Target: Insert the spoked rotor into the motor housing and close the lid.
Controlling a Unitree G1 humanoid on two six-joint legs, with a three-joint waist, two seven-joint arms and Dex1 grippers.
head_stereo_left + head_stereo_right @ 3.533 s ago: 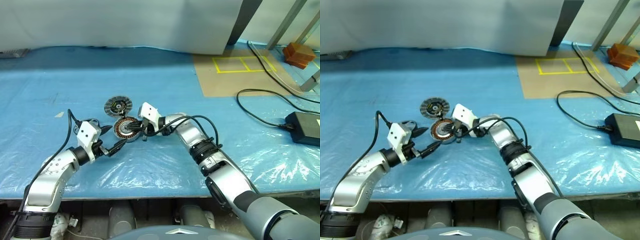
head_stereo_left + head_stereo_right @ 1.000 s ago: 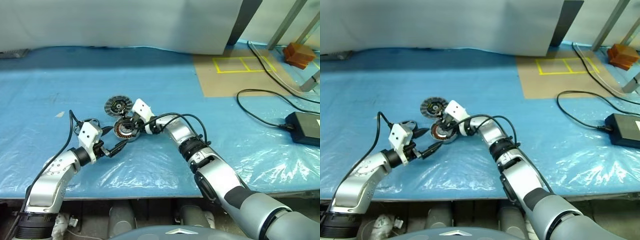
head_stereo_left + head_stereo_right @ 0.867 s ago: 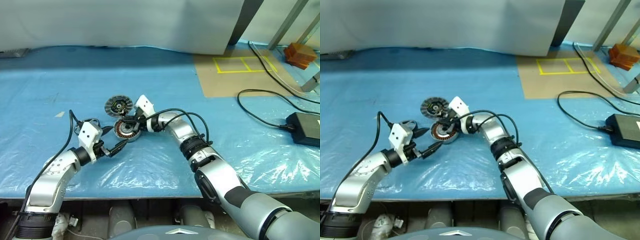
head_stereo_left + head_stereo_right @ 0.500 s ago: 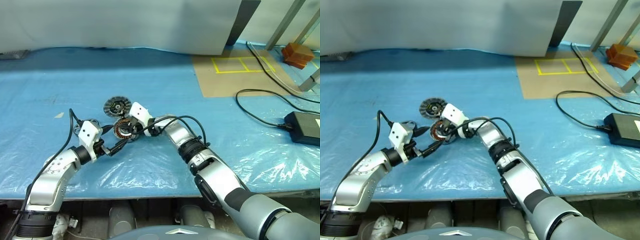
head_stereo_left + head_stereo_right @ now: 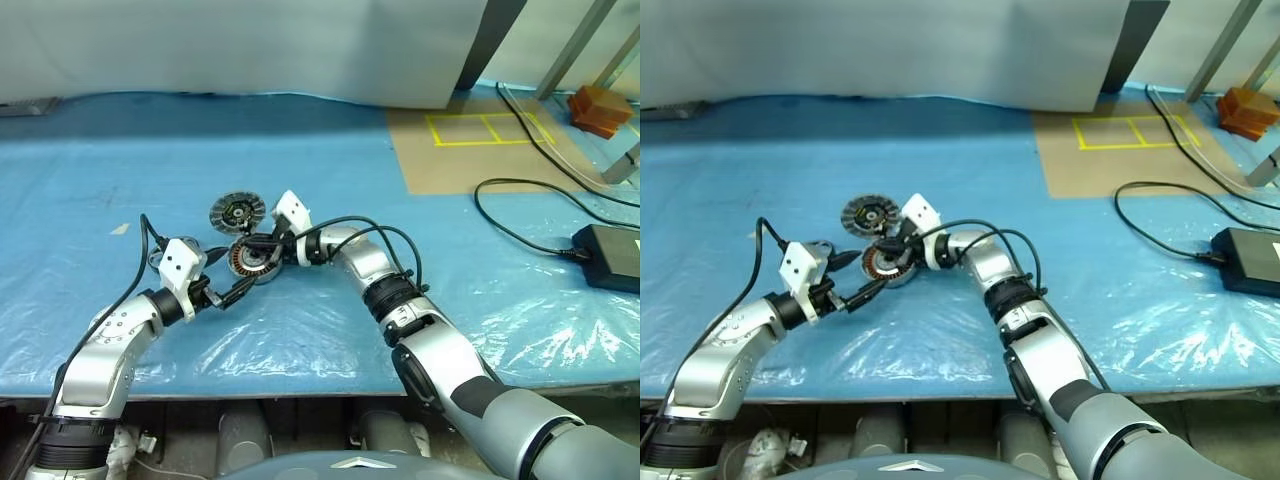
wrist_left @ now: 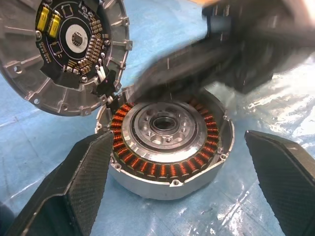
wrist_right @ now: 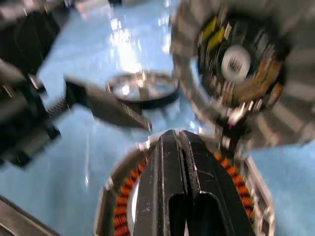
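The left gripper sat nearest, just short of the motor housing, its two black fingers spread wide to either side of the housing without closing on it. The housing rested on the blue plastic sheet. It stood open on top, holding a ring of copper windings around a pale metal centre with a dark bore — no rotor seated in it. Over the housing's top hung the right gripper, jaws pressed together and holding nothing, its tip just above the windings. Just behind the housing, against its far rim, lay the lid, a ribbed silver disc with a dark circuit board carrying yellow parts. To the housing's left, beyond the left gripper, a shallow round piece — the spoked rotor — lay on the sheet.
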